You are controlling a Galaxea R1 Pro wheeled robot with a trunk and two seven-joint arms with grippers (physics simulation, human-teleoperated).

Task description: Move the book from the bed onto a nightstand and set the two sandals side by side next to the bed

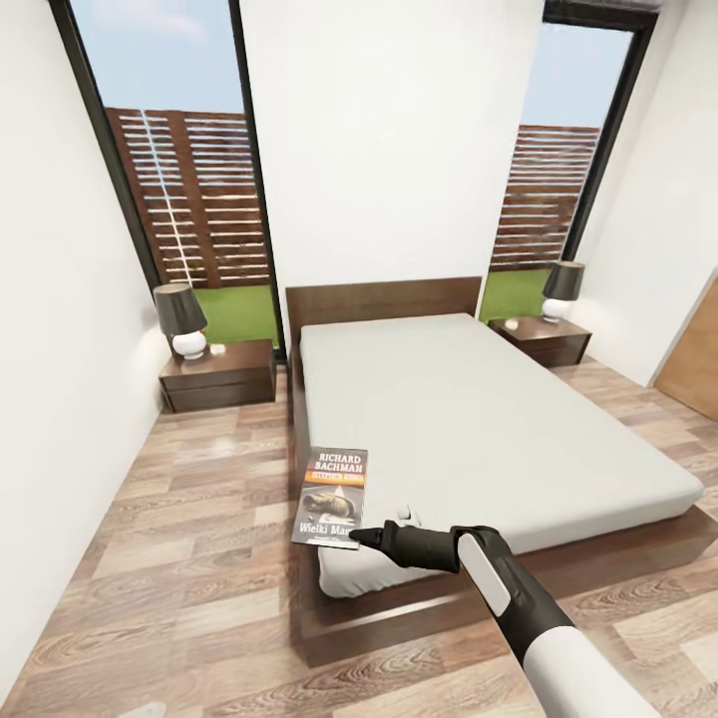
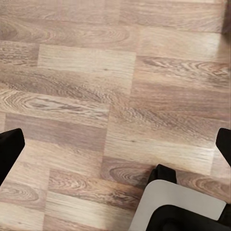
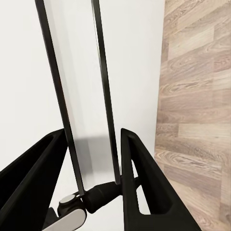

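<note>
- On your far left, the glossy dark brown nightstand (image 1: 217, 374) stands against the white wall, close beside the head of the bed. A black-shaded lamp (image 1: 180, 317) takes the wall side of its top; the side nearer the bed looks bare, and I judge that the better landing spot.
- Your left pincer (image 2: 115, 144) hangs over the wood plank floor (image 2: 96, 86) with its fingertips spread wide and nothing between them: released and idle.
- The dark grey paperback book (image 1: 331, 496) with white "RICHARD BACHMAN" lettering and an orange band is held up at the near left corner of the bed, overhanging the floor beside it.
- Your right pincer (image 1: 357, 539) is clenched on the book's lower edge; the wrist view shows the thin book (image 3: 86, 96) edge-on between the fingers (image 3: 139, 178). The hold sits at one rim, so the book may swing.
- The floor strip along the bed towards the nightstand is open, giving room to carry it across.
- The light grey mattress of the bed (image 1: 479, 419) lies flat on its dark frame.
- At far right, a second nightstand (image 1: 543, 339) stands, much farther from the book.
</note>
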